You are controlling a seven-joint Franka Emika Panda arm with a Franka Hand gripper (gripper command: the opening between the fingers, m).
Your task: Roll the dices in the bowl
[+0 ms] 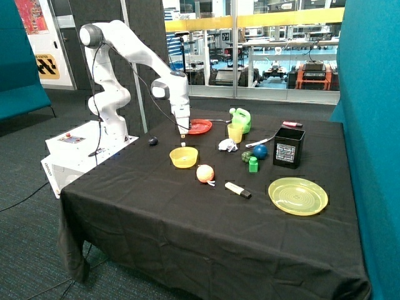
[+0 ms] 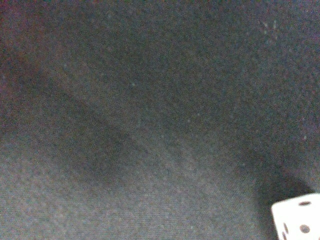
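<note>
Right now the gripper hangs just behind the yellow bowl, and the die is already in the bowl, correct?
Not quite. The gripper does hang just behind the yellow bowl, but the die is not in the bowl: the outside view shows it on the black cloth at the bowl's far rim, below the gripper. The wrist view also shows the die lying on bare cloth.

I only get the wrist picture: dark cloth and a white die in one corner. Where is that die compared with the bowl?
Observer: The die lies on the black table just behind the yellow bowl, not in it.
Operator: And the gripper?
Observer: The gripper hangs directly above the die, apart from it.
Operator: What else is close by?
Observer: A red plate sits just behind the gripper.
</note>
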